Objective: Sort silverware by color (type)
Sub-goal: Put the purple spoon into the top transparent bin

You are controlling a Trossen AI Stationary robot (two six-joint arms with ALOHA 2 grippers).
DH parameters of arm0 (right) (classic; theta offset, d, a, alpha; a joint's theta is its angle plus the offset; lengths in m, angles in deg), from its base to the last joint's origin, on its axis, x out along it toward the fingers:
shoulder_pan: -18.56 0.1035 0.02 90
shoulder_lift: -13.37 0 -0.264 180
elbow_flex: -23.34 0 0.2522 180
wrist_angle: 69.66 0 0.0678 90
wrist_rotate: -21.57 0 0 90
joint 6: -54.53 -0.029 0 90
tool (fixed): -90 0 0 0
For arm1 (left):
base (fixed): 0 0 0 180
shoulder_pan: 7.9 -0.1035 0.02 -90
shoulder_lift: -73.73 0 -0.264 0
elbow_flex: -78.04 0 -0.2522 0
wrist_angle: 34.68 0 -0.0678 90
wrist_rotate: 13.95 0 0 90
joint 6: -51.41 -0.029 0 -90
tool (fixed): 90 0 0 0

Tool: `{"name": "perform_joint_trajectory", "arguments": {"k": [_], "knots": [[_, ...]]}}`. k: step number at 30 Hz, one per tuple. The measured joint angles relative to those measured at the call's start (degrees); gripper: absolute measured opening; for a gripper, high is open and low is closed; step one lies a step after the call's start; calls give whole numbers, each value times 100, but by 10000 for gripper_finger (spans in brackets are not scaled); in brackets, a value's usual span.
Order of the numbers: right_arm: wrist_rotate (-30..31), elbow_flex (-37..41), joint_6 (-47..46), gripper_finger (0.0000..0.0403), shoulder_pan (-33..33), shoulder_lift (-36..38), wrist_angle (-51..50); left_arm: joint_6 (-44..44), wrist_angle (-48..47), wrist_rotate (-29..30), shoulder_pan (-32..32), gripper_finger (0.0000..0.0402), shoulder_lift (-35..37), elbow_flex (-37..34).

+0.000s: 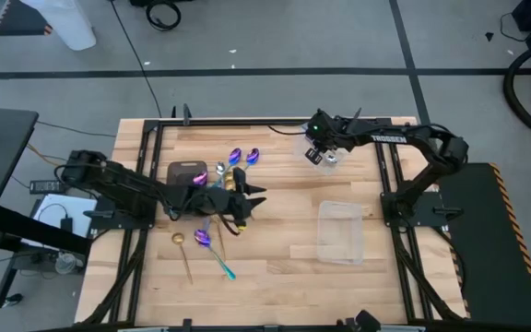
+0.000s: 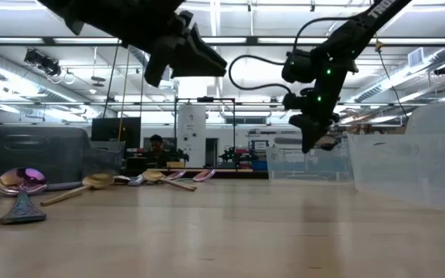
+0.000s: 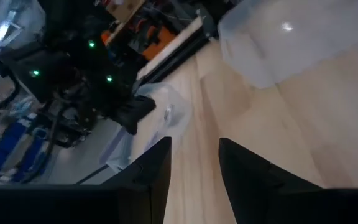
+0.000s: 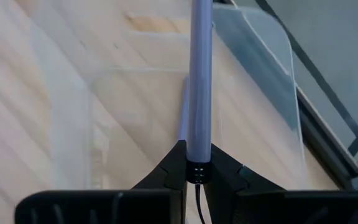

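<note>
My right hand (image 1: 324, 155) is over the far part of the table (image 1: 275, 267), its fingers (image 4: 222, 171) pressed together on the black end (image 4: 199, 81) of a lilac rod. In my right wrist view the rod runs straight out from between the fingertips, above a clear plastic container (image 4: 253, 74). In the low view that hand (image 2: 309, 133) hangs above the table surface, not touching it.

My left hand (image 1: 250, 198) is near the table's middle, just beside the dark grey tray (image 1: 185, 170). Its fingers (image 3: 244, 171) stand apart with bare wood between them; nothing is held. In the low view it (image 2: 207, 62) sits high above the table.

Spoons on the table:
- Two iridescent purple-blue spoons (image 1: 243, 156) lie side by side on the far side of my left arm.
- A silver spoon (image 1: 219, 171) lies next to the tray.
- A gold spoon (image 1: 183, 254) lies near the front left, bowl toward the tray.
- A purple-blue spoon with teal handle (image 1: 214, 252) lies just beside the gold one; in the low view its bowl (image 2: 22, 181) shows at far left.

A second clear container (image 1: 341, 231) sits on the right half of the table, near the front, with nothing visible in it.
</note>
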Motion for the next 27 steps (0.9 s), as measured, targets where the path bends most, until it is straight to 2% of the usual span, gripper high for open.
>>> {"name": "perform_joint_trajectory", "arguments": {"k": [5,15,27], "knots": [[-44,2,-150,43,-137,-116,-100,272,30,-461,-130,141,464,-263],[-284,0,-470,43,-356,-105,-173,458,295,-668,-252,141,1326,-809],[-437,0,-605,43,-425,-105,-240,1087,221,-688,-260,141,1400,-822]]}}
